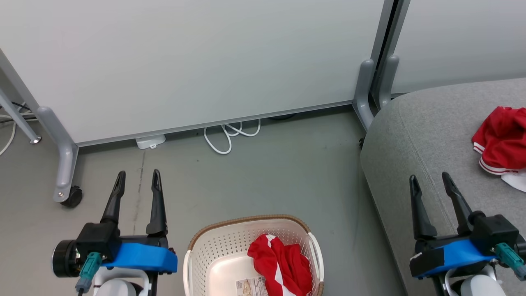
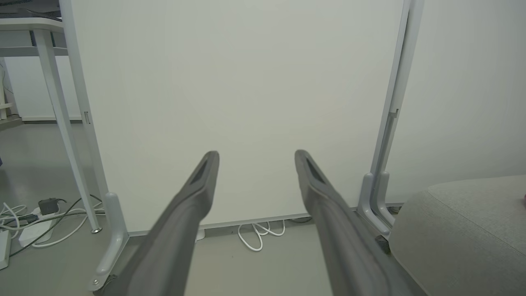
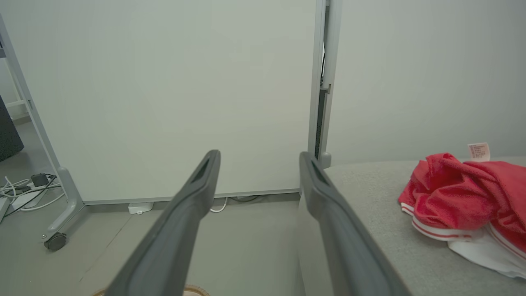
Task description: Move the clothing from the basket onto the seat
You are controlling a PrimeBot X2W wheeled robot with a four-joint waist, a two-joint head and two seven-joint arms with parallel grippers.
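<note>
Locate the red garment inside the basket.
In the head view, bottom centre, the red garment lies bunched against the right side of the basket, beside its paper label, left of the grey seat.

basket [image 1: 213, 246]: cream-white, perforated, brown woven-look rim. basket garment [image 1: 281, 265]: bright red w/ white stripe. seat [image 1: 419, 135]: grey woven. seat garment [image 1: 499, 139]: red, white trim w/ red stripes. left hand [image 1: 137, 181] + right hand [image 1: 429, 181]: black, blue bodies. floor [image 1: 287, 172] grey, cables [image 1: 230, 135] white.

clothing [image 1: 281, 263]: 2 | basket [image 1: 246, 220]: 1 | seat [image 1: 431, 135]: 1 | partition panels [image 1: 205, 61]: 2
</note>
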